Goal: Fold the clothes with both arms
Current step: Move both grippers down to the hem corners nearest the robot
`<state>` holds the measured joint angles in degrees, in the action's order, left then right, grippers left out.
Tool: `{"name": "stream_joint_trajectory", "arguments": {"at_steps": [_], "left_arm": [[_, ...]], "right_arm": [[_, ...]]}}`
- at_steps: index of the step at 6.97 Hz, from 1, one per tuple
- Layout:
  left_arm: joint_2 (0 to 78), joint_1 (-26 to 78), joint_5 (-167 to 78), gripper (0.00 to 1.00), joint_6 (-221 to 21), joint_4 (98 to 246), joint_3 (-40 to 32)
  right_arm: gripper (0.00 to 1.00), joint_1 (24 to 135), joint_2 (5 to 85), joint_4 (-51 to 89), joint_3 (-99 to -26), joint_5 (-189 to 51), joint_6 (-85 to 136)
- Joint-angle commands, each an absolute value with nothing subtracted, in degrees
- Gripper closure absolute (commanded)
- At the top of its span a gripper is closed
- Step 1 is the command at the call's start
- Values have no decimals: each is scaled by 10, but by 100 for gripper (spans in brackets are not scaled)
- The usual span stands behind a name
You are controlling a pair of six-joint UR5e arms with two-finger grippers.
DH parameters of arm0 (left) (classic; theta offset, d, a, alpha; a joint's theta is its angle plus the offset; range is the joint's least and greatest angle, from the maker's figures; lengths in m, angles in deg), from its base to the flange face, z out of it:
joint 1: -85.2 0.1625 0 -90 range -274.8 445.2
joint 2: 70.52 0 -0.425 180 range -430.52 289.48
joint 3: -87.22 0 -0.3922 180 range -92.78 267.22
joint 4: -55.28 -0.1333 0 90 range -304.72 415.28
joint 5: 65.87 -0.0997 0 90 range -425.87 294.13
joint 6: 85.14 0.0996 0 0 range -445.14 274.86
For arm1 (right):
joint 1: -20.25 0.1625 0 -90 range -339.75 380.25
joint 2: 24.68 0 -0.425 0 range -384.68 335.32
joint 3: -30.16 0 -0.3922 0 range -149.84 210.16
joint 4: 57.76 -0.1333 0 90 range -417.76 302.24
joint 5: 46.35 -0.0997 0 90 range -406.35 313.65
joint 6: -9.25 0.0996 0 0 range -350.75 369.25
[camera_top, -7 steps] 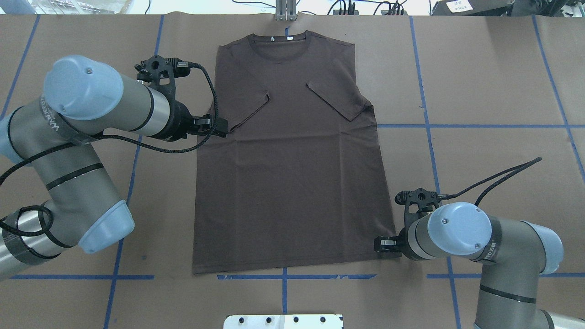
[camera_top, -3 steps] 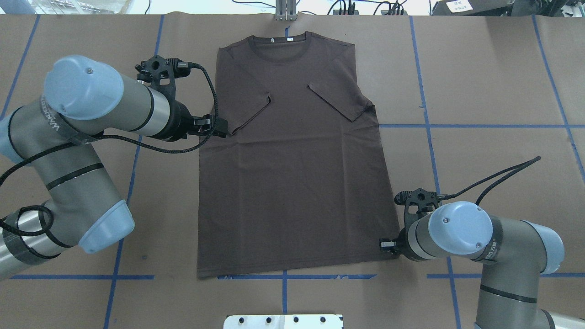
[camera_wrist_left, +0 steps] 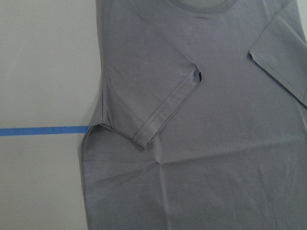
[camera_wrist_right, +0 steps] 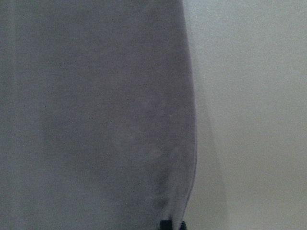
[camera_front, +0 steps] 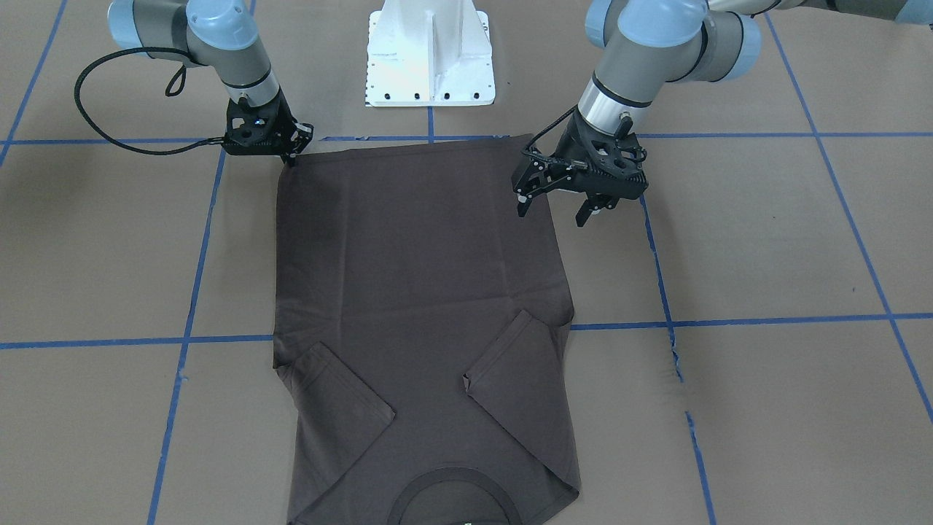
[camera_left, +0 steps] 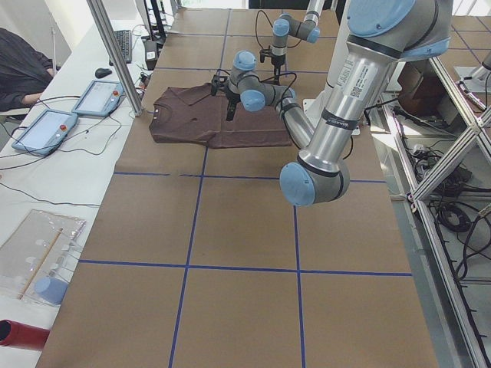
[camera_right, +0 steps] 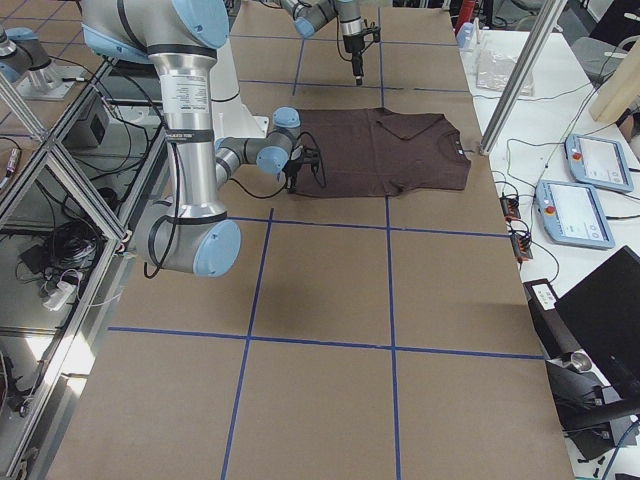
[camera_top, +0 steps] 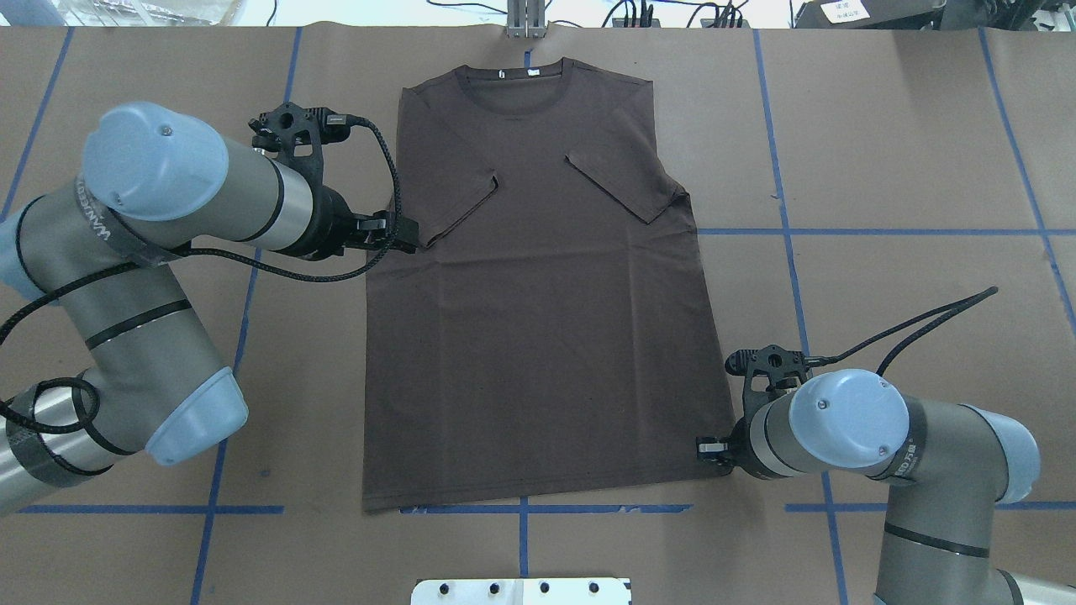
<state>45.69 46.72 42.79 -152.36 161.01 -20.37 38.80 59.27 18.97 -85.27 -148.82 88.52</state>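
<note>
The dark brown T-shirt [camera_top: 538, 336] lies flat on the brown table cover, collar at the far edge, both sleeves folded in over the chest [camera_front: 415, 292]. My left gripper [camera_front: 552, 214] hangs open well above the shirt's left side edge below the folded sleeve [camera_top: 409, 238], nothing between its fingers. The left wrist view looks down on that sleeve [camera_wrist_left: 158, 120]. My right gripper [camera_front: 291, 159] is low at the hem's right corner [camera_top: 704, 449], shut on the cloth. The right wrist view shows shirt fabric [camera_wrist_right: 96, 120] on the left and bare table cover on the right, with a dark fingertip at its bottom edge.
The white pedestal base [camera_top: 521, 591] stands at the near table edge, just behind the hem. Blue tape lines [camera_top: 883, 231] grid the cover. A metal pole [camera_left: 115, 54], two tablets [camera_left: 46, 130] and cables sit on the operators' side.
The shirt's hem slid slightly to the overhead view's right, with the right gripper moving that way at the corner. The left arm has hardly moved.
</note>
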Motion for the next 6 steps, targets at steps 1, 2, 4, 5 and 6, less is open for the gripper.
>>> {"name": "stream_joint_trajectory", "arguments": {"at_steps": [1,2,4,5,6], "left_arm": [[418,525,424,0,-1614,1609,-225],[387,574,399,0,-1681,1609,-258],[360,666,344,0,-1840,1598,-281],[360,707,315,1,-1893,1554,-282],[358,746,268,2,-1906,1545,-272]], "right_arm": [[100,393,589,184,-872,-1492,883],[100,399,589,184,-887,-1492,881],[100,410,588,184,-898,-1491,879],[100,413,586,184,-898,-1489,879],[100,418,586,184,-898,-1491,878]]}}
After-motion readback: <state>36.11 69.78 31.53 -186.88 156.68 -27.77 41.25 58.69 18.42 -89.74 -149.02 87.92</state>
